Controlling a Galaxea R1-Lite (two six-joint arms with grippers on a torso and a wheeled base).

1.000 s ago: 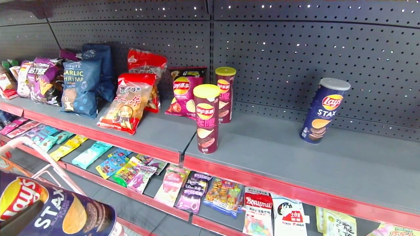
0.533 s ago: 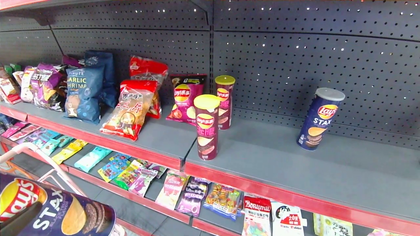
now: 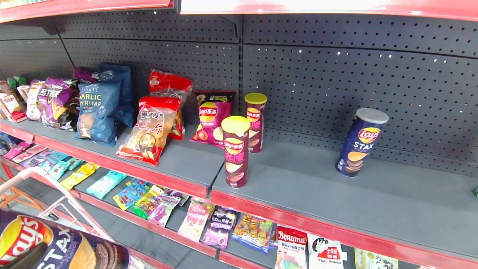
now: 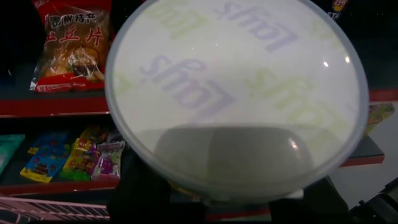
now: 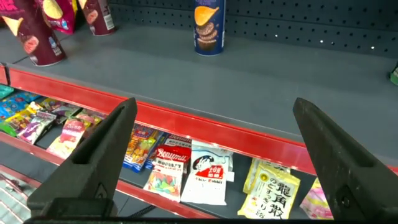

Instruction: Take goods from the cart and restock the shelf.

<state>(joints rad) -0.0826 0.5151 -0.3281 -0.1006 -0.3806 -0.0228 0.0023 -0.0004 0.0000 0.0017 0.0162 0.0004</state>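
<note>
Grey metal shelf with red front lip [image 3: 298, 175]: right bay mostly bare, room left for stock.
White wire cart [image 3: 59, 186]: rim at lower left, below shelf level.
Navy cylindrical chip canister with clear plastic lid [image 3: 67, 246]: tilted, off the shelf, above the cart, gripped in left claw [image 3: 26, 257]; not yet placed.
Matching navy canister [image 3: 358, 144]: upright on the shelf near the pegboard, judged already stocked, well apart from maroon yellow-lidded canister [image 3: 236, 153].
Right claw [image 5: 217, 155]: spread wide, empty, before the shelf lip.
Progress, judged: partway; cart contents hidden.
</note>
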